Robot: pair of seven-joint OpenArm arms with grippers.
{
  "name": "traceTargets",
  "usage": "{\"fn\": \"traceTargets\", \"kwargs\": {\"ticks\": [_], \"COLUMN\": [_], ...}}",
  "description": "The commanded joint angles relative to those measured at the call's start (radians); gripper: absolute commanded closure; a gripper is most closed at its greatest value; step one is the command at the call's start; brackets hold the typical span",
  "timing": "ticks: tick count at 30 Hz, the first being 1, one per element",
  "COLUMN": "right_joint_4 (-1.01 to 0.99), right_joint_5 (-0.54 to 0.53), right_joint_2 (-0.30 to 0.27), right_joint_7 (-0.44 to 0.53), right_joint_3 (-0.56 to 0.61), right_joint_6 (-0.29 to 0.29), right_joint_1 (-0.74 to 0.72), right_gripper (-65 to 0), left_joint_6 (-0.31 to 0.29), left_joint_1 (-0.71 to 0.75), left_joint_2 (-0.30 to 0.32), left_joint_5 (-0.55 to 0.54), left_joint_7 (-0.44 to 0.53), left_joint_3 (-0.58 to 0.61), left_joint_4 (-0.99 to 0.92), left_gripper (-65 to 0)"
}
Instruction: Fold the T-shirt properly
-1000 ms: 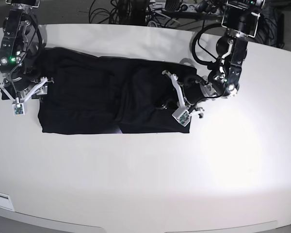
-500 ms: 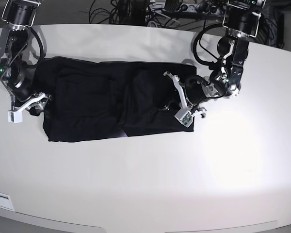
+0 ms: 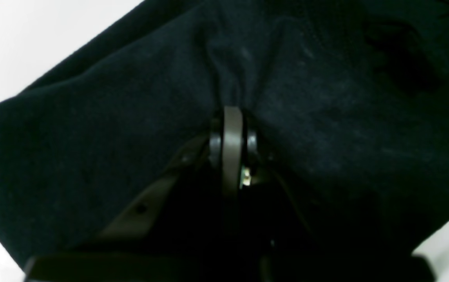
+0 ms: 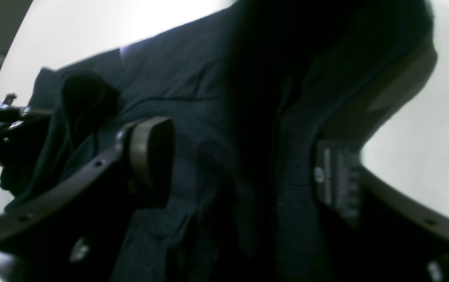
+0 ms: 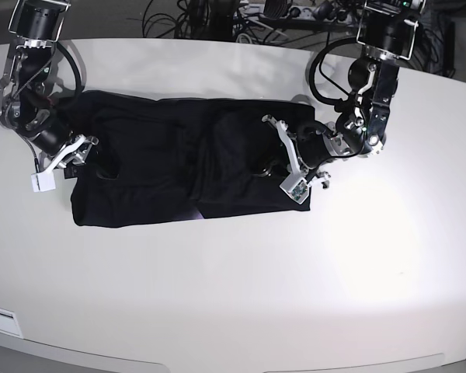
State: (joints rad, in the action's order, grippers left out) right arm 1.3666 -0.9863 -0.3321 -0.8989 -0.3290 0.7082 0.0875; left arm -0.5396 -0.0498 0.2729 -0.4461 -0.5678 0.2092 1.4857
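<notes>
base: bright, even overhead light, mild glare on the white table right side
wrist views: dim, soft focus
T-shirt: underexposed, folds barely readable
right wrist corners: mostly dark, only top right pale
</notes>
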Motion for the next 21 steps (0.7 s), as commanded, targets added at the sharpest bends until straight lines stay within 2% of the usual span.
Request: {"fn": "traceTargets", "kwargs": {"ticks": [1,8,9,10,13,14,18,21], "right_joint_4": [-0.001,-0.001,-0.001,-0.001,-0.001,-0.001,0.000,0.002], "right_joint_5": [0.033,-0.004,-0.006,-0.006,-0.005,-0.005,0.003,0.069], "right_joint_2": [-0.009,-0.016,-0.016,-0.016,-0.017,-0.018,-0.021,-0.034], "right_joint_7": [-0.068,-0.067,-0.067,-0.067,-0.069,-0.071,-0.071,-0.070], "right_joint_3": [0.006,0.006,0.006,0.006,0.006,0.006,0.006,0.006], "right_joint_6": [-0.010,-0.010,-0.010,-0.010,-0.010,-0.010,-0.010,-0.010], "right_joint_1": [0.006,0.001,0.001,0.000,0.001,0.000,-0.006,-0.023], "right_gripper": [-41.8,-40.8,-37.1,-30.9,-2.5,0.0,0.0,0.0], "left_joint_6": [0.035,0.035,0.035,0.036,0.027,0.006,-0.054,-0.075], "left_joint_1": [0.008,0.008,0.008,0.008,0.007,0.005,-0.007,-0.023], "left_joint_2": [0.021,0.021,0.021,0.021,0.021,0.021,0.021,0.021], "left_joint_5": [0.090,0.089,0.089,0.085,0.059,0.051,0.014,-0.047], "left_joint_7": [-0.120,-0.121,-0.120,-0.120,-0.120,-0.121,-0.120,-0.120], "left_joint_3": [-0.001,-0.001,-0.001,-0.001,-0.001,-0.001,-0.001,-0.001], "left_joint_4": [-0.013,-0.013,-0.013,-0.013,-0.013,-0.013,-0.002,0.027], "left_gripper": [0.0,0.0,0.0,0.0,0.0,0.0,0.0,0.0]}}
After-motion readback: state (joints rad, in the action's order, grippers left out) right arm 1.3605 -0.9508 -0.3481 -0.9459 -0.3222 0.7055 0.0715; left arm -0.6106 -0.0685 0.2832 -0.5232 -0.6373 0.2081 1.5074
